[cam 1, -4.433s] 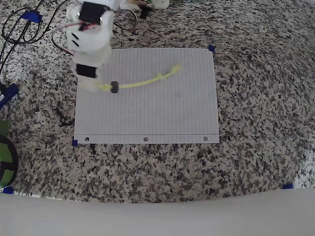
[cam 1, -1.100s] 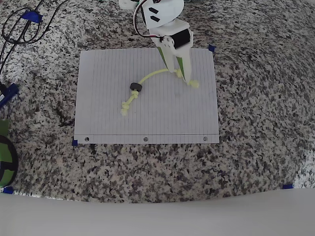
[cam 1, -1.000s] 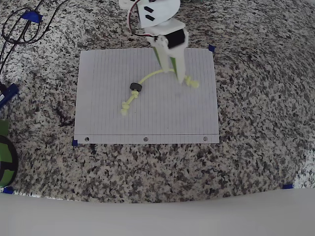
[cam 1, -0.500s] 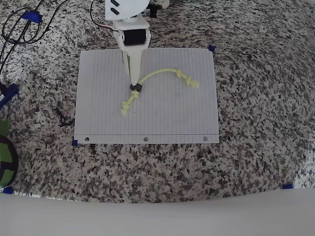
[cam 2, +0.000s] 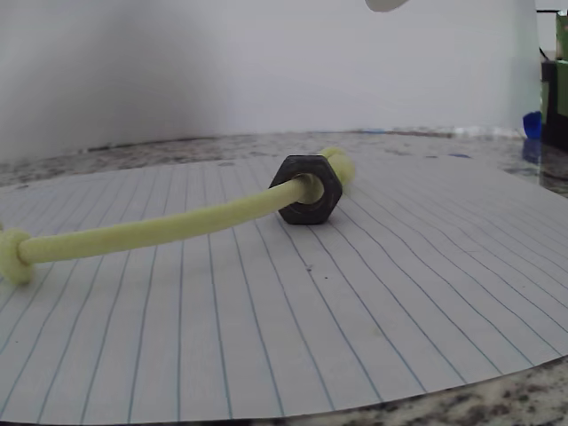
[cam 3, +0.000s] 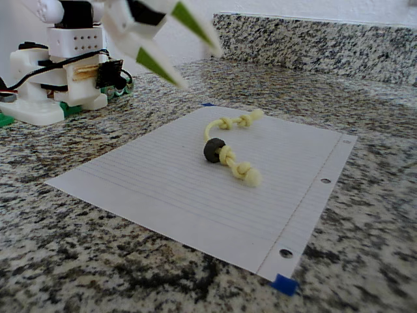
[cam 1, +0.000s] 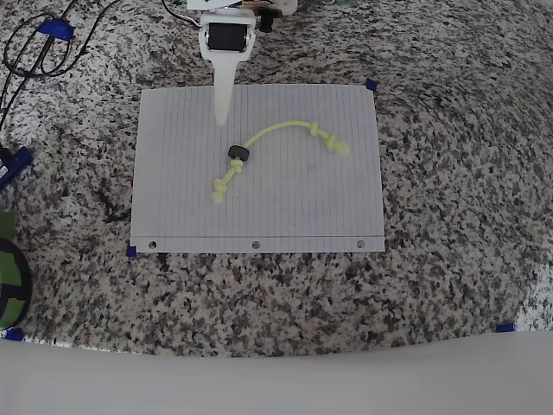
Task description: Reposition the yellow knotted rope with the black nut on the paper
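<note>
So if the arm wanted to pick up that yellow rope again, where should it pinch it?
Probably the bare curved stretch of the yellow knotted rope between the black nut and the far knots. It lies flat on the paper with open sheet on both sides, so the gripper could come straight down, fingers straddling the cord. The knots are lumpier; the nut might slide.

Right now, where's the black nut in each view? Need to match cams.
Overhead view: black nut left of the paper's centre, near the rope's lower-left knots.
Wrist view: nut slightly right of centre, on edge, yellow knotted rope through it.
Fixed view: nut mid-frame.
Shared landmark: the rope.
</note>
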You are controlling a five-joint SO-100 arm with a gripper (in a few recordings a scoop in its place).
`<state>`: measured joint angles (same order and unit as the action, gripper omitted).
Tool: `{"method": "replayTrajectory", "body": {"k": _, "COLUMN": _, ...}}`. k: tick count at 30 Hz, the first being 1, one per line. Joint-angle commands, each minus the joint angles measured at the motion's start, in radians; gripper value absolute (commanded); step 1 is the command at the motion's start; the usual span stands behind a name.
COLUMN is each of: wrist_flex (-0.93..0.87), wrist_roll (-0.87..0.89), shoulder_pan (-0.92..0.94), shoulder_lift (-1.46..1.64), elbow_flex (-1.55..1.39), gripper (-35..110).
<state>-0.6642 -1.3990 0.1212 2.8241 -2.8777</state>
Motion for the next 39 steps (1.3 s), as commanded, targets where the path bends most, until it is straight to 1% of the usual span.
{"method": "replayTrajectory", "body": {"k": 1, "wrist_flex": -0.044, "wrist_roll": -0.044, "shoulder_pan": 0.003, "shoulder_lift": 0.13, "elbow_flex": -0.034, "gripper": 59}}
{"method": "replayTrajectory", "body": {"k": 8, "wrist_flex": -0.195, "wrist_roll": -0.083, "shoulder_pan": 0.015, "shoulder_lift": 0.351, "elbow_flex": -0.144, "gripper": 59}}
{"method": "replayTrajectory", "body": {"k": 15, "wrist_flex": -0.285, "wrist_roll": -0.092, "shoulder_pan": 0.012, "shoulder_lift": 0.434, "elbow_flex": -0.201, "gripper": 59}}
{"method": "replayTrajectory", "body": {"k": 22, "wrist_flex": -0.419, "wrist_roll": -0.092, "shoulder_pan": 0.006, "shoulder_lift": 0.584, "elbow_flex": -0.25, "gripper": 59}}
{"method": "replayTrajectory", "body": {"k": 39, "wrist_flex": -0.43, "wrist_roll": -0.083, "shoulder_pan": 0.011, "shoulder_lift": 0.586, "elbow_flex": -0.302, "gripper": 59}}
